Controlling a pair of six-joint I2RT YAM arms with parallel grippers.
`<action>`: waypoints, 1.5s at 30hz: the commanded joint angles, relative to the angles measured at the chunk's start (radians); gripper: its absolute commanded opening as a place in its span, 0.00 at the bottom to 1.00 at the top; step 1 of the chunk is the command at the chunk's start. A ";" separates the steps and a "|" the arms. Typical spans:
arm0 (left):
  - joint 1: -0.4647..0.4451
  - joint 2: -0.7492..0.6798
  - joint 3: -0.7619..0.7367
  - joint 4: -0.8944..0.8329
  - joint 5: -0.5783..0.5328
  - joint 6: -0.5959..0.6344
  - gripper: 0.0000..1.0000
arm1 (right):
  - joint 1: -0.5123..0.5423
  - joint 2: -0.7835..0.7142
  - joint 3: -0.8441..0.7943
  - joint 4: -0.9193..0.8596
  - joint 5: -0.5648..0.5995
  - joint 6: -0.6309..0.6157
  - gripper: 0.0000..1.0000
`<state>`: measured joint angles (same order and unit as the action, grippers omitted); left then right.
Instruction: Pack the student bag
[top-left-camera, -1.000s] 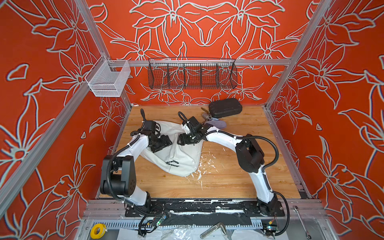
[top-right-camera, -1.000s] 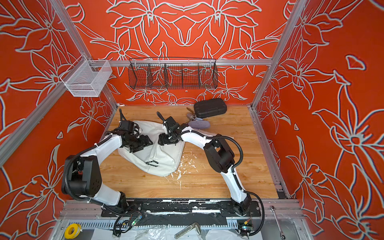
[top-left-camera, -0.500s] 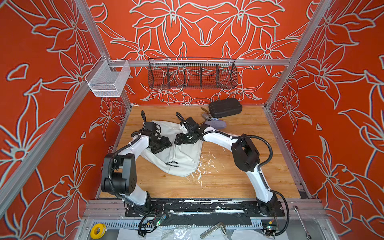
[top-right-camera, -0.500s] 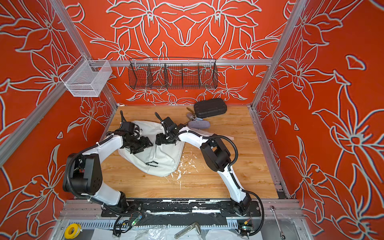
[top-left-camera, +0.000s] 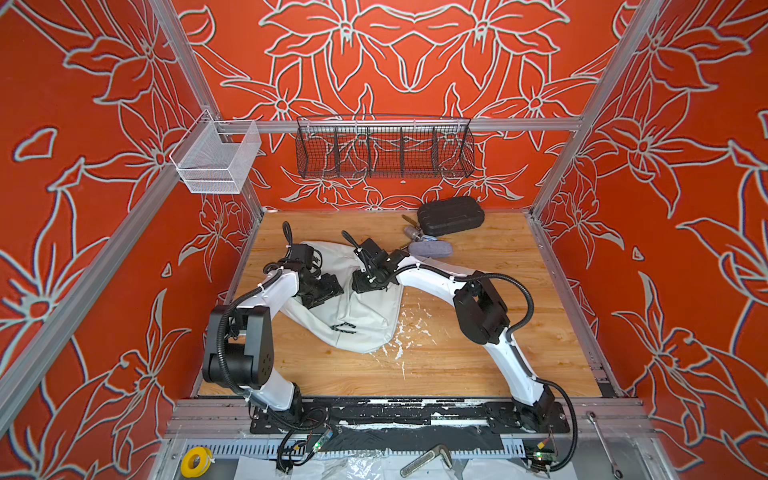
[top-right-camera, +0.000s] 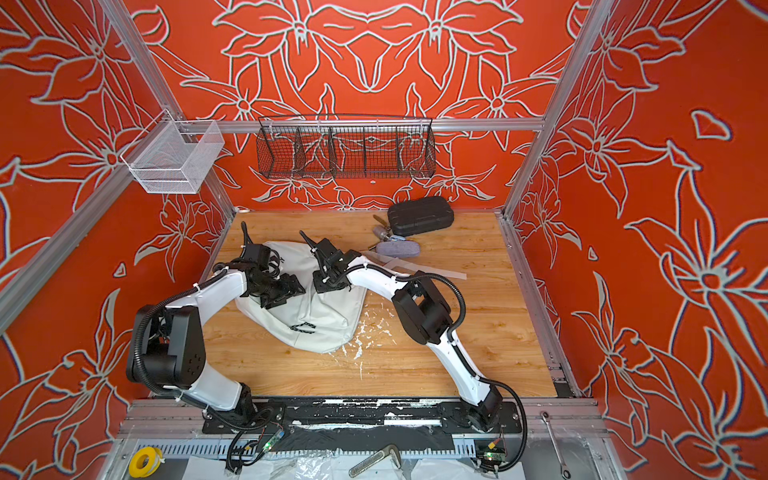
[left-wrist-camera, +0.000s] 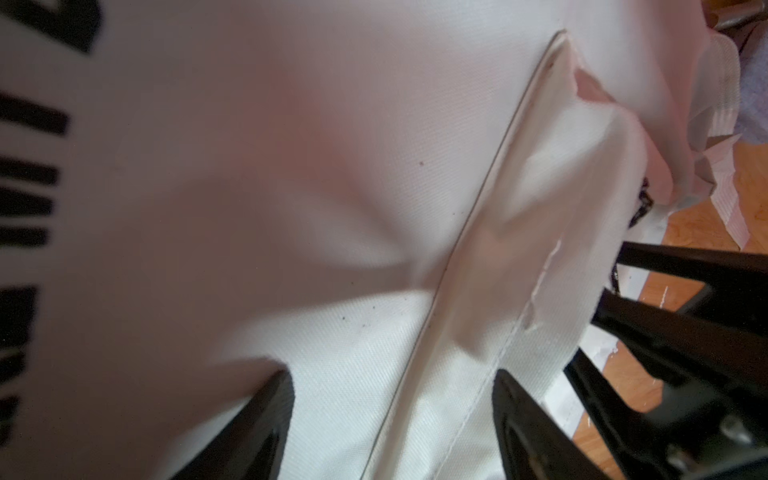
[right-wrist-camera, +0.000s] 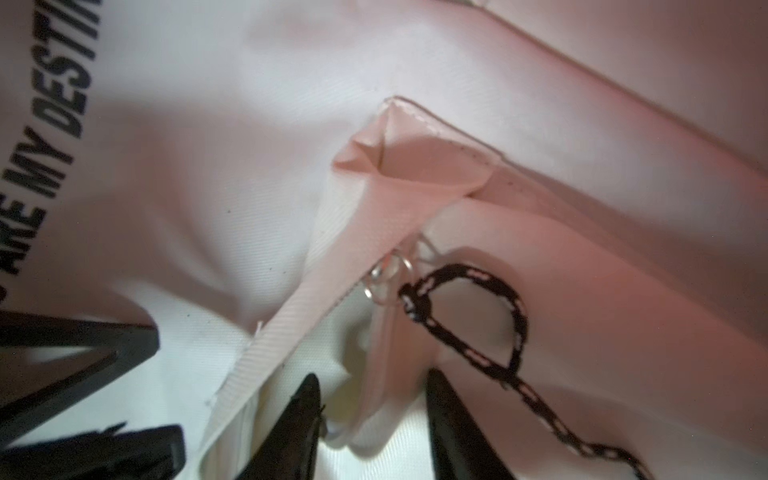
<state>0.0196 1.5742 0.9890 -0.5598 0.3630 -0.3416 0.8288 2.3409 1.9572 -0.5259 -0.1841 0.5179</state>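
Note:
The student bag (top-left-camera: 368, 318) (top-right-camera: 322, 318), white with black print (right-wrist-camera: 54, 137), lies flat on the wooden floor in both top views. My left gripper (top-left-camera: 322, 291) (left-wrist-camera: 392, 415) is open and presses down on the bag's left part, with a flat seam (left-wrist-camera: 469, 232) running between its fingers. My right gripper (top-left-camera: 366, 284) (right-wrist-camera: 374, 399) sits on the bag's upper middle. Its jaws are drawn in on a raised fold of the bag's zipper edge (right-wrist-camera: 386, 332). A metal ring and a black patterned zipper cord (right-wrist-camera: 515, 316) lie just beyond the fingertips.
A black hard case (top-left-camera: 451, 216) and a lavender pouch (top-left-camera: 430, 249) lie at the back, right of the bag, with small items between them. A white strap (top-right-camera: 415, 268) trails under the right arm. A black wire basket (top-left-camera: 384, 151) and a white mesh basket (top-left-camera: 216, 162) hang above.
My right gripper has shifted a little left over the bag and its jaws have narrowed onto the fabric fold. The left arm has hardly moved.

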 joint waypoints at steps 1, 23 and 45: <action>0.000 -0.018 -0.004 -0.018 -0.003 -0.008 0.76 | 0.007 -0.032 -0.042 0.006 -0.009 -0.026 0.25; -0.075 -0.199 0.079 0.148 0.022 -0.036 0.75 | -0.046 -0.308 -0.281 0.003 -0.257 -0.247 0.00; -0.176 0.350 0.625 0.079 0.110 0.166 0.74 | -0.104 -0.532 -0.378 -0.058 -0.149 -0.404 0.38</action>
<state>-0.1623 1.9217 1.5845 -0.4759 0.4480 -0.1978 0.7422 1.9251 1.5841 -0.6334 -0.3611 0.1902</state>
